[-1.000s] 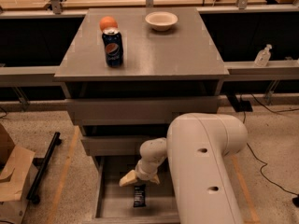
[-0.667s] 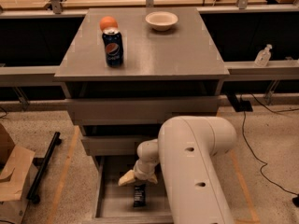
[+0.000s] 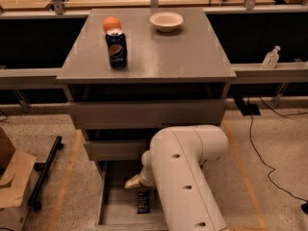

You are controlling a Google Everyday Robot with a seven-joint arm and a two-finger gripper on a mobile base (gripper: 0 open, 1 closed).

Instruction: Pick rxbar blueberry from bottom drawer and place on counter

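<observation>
The gripper (image 3: 134, 182) sits in the open bottom drawer (image 3: 103, 196), seemingly just above the dark snack bar (image 3: 143, 201). Whether it is wide or narrow cannot be told.

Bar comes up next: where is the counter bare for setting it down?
The counter is bare right of the Pepsi can and in front of the bowl. Crowded back left: can and orange together. The hand is down in the bottom drawer, close to the rxbar blueberry.
</observation>
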